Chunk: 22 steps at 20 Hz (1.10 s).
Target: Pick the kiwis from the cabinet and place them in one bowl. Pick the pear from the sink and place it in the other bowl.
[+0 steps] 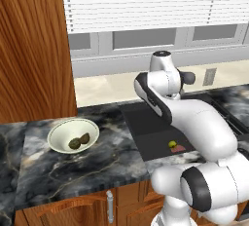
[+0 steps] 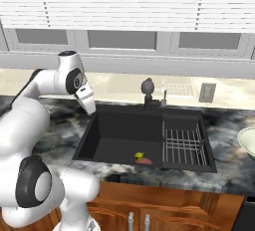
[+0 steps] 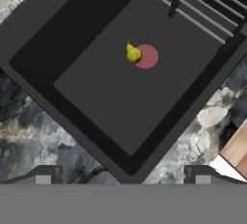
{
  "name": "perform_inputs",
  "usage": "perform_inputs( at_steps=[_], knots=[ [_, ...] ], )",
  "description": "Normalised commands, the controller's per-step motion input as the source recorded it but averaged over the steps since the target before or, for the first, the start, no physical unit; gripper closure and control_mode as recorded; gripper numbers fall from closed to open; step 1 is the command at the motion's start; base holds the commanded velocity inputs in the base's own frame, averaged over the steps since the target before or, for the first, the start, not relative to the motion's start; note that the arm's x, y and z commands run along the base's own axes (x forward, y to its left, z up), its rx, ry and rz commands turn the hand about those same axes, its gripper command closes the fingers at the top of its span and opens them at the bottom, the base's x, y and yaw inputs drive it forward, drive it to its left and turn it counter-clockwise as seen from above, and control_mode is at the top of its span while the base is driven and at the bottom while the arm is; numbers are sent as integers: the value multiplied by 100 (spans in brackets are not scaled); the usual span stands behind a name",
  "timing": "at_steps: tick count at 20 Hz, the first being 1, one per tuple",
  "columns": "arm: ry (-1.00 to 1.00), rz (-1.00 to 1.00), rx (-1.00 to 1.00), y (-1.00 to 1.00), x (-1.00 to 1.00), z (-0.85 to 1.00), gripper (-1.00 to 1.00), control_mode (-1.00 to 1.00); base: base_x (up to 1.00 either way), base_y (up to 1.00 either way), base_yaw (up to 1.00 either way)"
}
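One pear (image 3: 133, 53) lying in sink (image 3: 96, 88), stem twd upper-left in hand view, fingers (image 3: 123, 174) spread, empty.

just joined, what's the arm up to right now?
Both kiwis already sit in the bowl on the counter left of the sink. The arm is poised above the sink, its gripper open and empty, looking down at the pear, which lies on the basin floor beside a flat reddish-pink disc. The other bowl waits on the counter to the right. The pear has not yet been picked.
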Motion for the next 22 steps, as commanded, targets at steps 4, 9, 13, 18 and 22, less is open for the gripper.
perform_inputs(
  at_steps=[4, 9, 13, 18, 22],
  knots=[
    [5, 1, 0, -36, 44, -18, -100, -100, 0, 0, 0],
    [12, 15, 0, -40, 54, -36, -100, -100, 0, 0, 0],
    [15, 26, 0, -48, 60, -47, -100, -100, 0, 0, 0],
    [9, 24, 1, -56, 49, -50, -100, -100, 0, 0, 0],
    [2, 12, 8, -59, 51, -43, -100, -100, 0, 0, 0]
  ],
)
